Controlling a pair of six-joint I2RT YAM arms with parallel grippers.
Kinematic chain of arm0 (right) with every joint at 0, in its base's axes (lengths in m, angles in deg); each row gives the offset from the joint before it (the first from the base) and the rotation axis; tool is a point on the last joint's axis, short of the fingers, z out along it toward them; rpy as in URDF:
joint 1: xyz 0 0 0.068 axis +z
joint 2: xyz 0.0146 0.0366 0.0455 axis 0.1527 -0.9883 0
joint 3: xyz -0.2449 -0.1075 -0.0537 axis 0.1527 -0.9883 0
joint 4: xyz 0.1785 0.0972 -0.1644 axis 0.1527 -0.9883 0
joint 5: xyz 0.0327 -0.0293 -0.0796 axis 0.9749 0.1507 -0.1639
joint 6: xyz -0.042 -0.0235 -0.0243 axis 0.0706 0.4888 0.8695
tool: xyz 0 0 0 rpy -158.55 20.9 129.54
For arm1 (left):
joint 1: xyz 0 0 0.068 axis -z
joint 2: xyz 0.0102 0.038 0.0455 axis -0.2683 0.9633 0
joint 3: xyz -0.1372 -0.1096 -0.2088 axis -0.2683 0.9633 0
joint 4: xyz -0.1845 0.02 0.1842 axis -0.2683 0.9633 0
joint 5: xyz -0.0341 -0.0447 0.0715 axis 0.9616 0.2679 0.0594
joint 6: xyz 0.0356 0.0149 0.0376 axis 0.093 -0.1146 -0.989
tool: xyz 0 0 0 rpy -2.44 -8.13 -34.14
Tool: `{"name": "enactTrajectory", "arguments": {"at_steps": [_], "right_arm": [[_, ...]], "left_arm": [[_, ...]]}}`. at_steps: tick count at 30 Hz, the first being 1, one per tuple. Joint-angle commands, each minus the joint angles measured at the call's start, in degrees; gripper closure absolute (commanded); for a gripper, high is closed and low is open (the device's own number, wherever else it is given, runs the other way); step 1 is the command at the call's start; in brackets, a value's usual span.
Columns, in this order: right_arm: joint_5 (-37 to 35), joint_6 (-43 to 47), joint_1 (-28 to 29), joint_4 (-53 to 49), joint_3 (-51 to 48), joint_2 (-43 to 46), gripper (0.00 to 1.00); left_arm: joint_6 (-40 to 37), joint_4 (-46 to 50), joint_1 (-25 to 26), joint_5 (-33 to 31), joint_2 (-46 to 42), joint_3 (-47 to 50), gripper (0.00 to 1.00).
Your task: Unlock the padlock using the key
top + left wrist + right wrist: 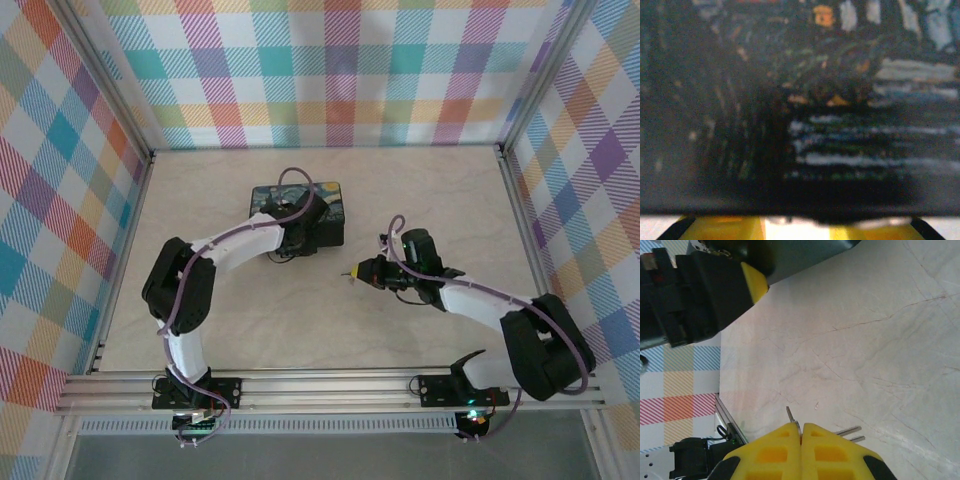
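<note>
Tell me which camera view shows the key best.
The right wrist view: the key sticks out as thin metal between the shut fingers of the right gripper. The top external view gives at most a speck at that gripper's tip, too small to tell.

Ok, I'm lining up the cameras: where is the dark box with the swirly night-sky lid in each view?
Top external: dark box with night-sky lid, centre, slightly left.
Left wrist: its blurred painted lid, close up.
Right wrist: dark slab at top edge, apparently the box.
Shared landmark: pale marbled tabletop.
</note>
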Motion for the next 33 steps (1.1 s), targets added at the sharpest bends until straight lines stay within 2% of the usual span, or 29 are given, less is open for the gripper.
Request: {"name": "enactTrajectory", "arguments": {"at_steps": [1,9,19,26,33], "right_arm": [[-1.3,3.5,0.4,-6.8,1.0,3.4,1.0],[-1.0,7.6,1.1,-17.9,5.5,7.7,1.0],[0.3,11.5,1.2,-26.3,9.7,11.2,1.0],[1.8,11.5,1.2,-27.7,10.5,12.1,1.0],[3.7,11.7,1.2,-28.9,11.2,12.5,1.0]], "left_arm": [[-1.7,8.9,0.8,2.5,-5.4,-4.0,0.84],[0.2,19.4,0.8,12.3,-6.6,-8.5,0.85],[6.8,29.4,1.1,17.2,-8.7,-14.4,0.85],[15.7,35.6,1.4,22.3,-9.0,-15.8,0.86],[17.7,45.3,1.8,24.1,-5.1,-21.9,0.85]]}}
